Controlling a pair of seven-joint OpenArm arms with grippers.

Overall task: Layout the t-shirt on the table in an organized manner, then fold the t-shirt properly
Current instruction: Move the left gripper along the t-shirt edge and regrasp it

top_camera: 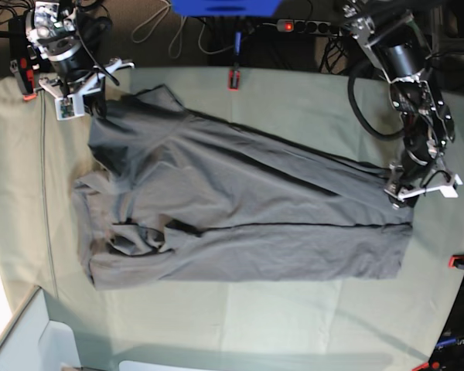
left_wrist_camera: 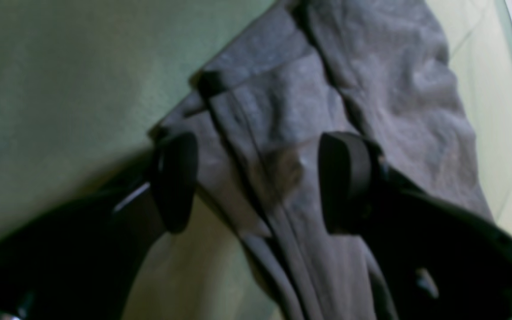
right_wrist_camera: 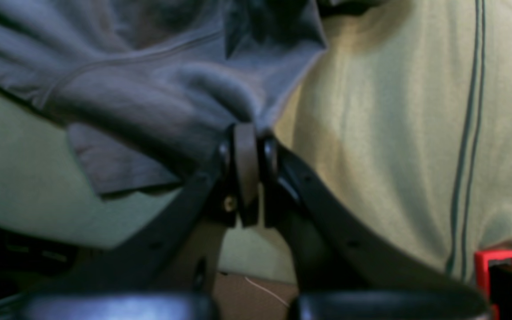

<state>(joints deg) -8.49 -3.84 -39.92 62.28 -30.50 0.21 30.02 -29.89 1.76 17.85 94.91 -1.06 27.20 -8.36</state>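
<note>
Shirt: dark grey, spread lengthwise across the middle of the base view, hem at the right, collar end and bunched sleeves at the left; a long fold line runs along its lower half, and wrinkles gather at the left.
Table: pale green cloth under the shirt, bare along the lower edge and the right side of the base view; red clips at its edges.
Left gripper: at the right of the base view, over the shirt's upper right corner; in the left wrist view the two black pads stand wide apart with pleated grey cloth lying between them, neither pad clearly pressing on it.
Right gripper: at the upper left of the base view, at the shirt's far left corner; in the right wrist view the pads are pressed together on a pinch of grey cloth, which rises in a ridge from the tips.
Clip: red, lower right of the right wrist view, on the table's edge.
</note>
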